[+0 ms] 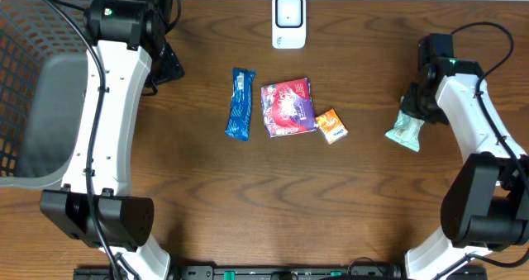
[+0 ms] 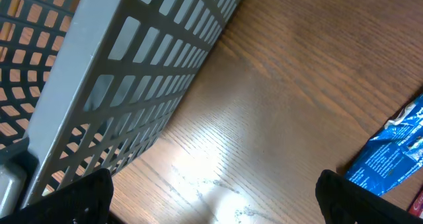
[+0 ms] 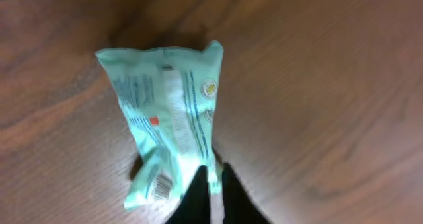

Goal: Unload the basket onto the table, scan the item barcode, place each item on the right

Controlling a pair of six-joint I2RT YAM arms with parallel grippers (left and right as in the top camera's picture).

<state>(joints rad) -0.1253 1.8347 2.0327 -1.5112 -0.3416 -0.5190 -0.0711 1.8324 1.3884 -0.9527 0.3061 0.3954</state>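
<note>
The mint-green packet [image 3: 165,112] lies on the right of the tabletop [image 1: 372,197], well apart from the scanner [image 1: 288,20] at the far edge. Your right pincer [image 3: 213,196] is clenched on one crinkled end only, close to what looks like the barcode. So thin a hold could let the packet slip or twist, or could cover the code. The right arm reaches from the near edge, wrist angled down. Your left pincer [image 2: 211,201] hangs released beside the basket [image 2: 132,72], far left.

left gripper [image 2: 221,207]: jaws wide apart | right gripper [image 3: 215,199]: pinched closed on green packet [image 3: 165,112] edge
</note>
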